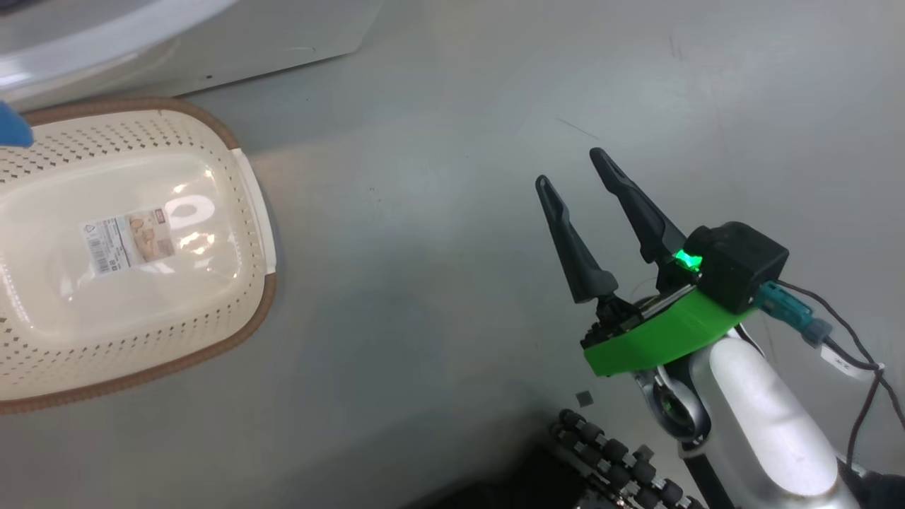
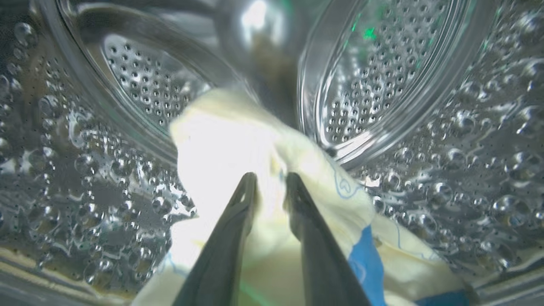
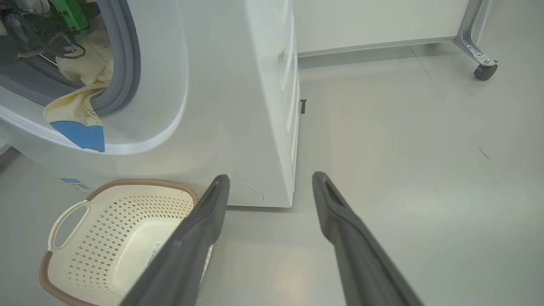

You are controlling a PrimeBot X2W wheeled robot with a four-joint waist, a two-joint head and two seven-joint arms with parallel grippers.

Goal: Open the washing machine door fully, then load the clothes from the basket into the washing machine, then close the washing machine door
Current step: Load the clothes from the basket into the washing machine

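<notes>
Right wrist view, far left: a tail of the clothes (image 3: 78, 108) hangs out over the grey gasket (image 3: 127, 55) of the washing machine (image 3: 238, 85), and its blue patch (image 3: 80, 135) is draped down the white front. That is my main worry. If it is left there, the washing machine door would likely bite on the cloth and fail to latch, or the tail could slide out onto the floor. Below it the basket (image 3: 127, 208) sits just beside the machine's foot with only a sticker inside, so I judge the loading nearly finished. Further right, my right gripper (image 3: 270, 180) hovers over the floor with its fingers spread wide, pinching nothing. A careless swing to the left could knock the basket.

Inside the drum (image 2: 467, 148), my left gripper (image 2: 272, 178) has its fingers slightly parted, with cream cloth showing in the gap. I cannot tell whether a fold is nipped between them. If one is caught when I pull back, I would drag the garment out with me. To the right, the blue patch lies low toward the drum's front, where it could slip out.
</notes>
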